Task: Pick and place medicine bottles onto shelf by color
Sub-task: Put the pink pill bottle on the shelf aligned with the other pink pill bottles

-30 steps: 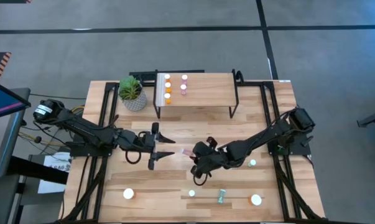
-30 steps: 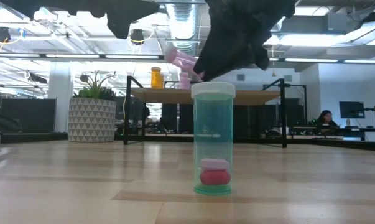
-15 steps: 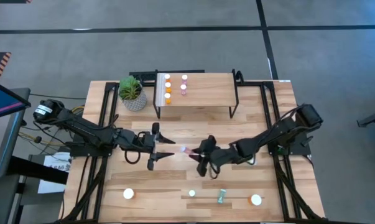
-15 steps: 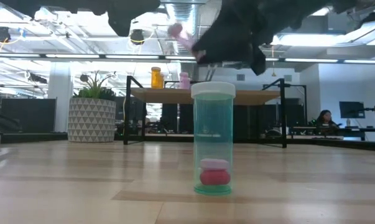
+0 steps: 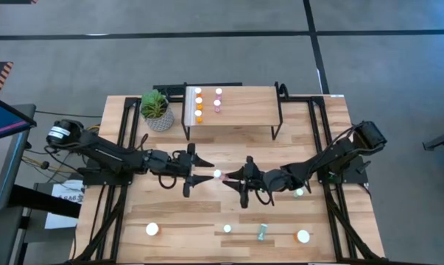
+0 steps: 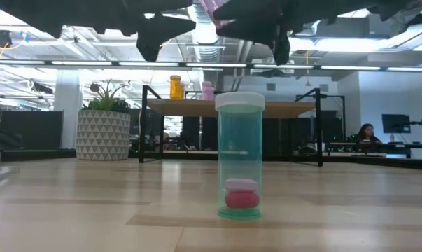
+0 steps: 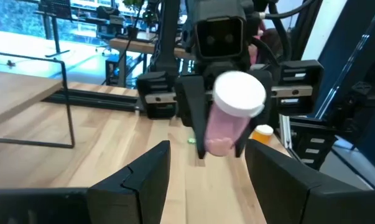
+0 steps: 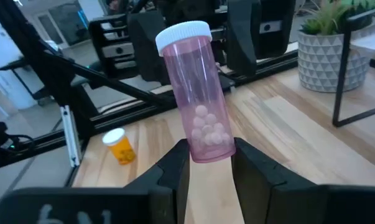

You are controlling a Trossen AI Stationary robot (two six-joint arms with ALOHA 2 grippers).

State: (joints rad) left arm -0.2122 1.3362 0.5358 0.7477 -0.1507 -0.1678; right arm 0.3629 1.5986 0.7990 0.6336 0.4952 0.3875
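High view: the right gripper [image 5: 235,175] clamps a pink pill bottle [image 5: 220,175] at its base over the middle of the table [image 5: 207,221], white cap pointing left toward the left gripper [image 5: 199,171], whose fingers stand apart just beside that cap. On the far side, the shelf [image 5: 244,110] carries a column of orange bottles [image 5: 198,104] and a column of pink bottles [image 5: 218,100] at its left end; a potted plant [image 5: 156,110] stands just left of it. Along the near edge lie further bottles, among them a teal one on its side [image 5: 262,232]. Low view: a teal bottle [image 6: 240,155] stands upright close to the camera with pink pills at its bottom; both arms hang above it, and the pink bottle [image 6: 211,8] shows at the top edge. Left wrist view: the spread dark fingers [image 7: 143,180] frame the pink bottle [image 7: 231,115], its white cap facing the camera, with the right gripper [image 7: 219,134] clasping it from behind. Right wrist view: the two fingers [image 8: 171,168] pinch the pink bottle [image 8: 196,93] at its base; an orange bottle [image 8: 120,145] stands on the table beyond.
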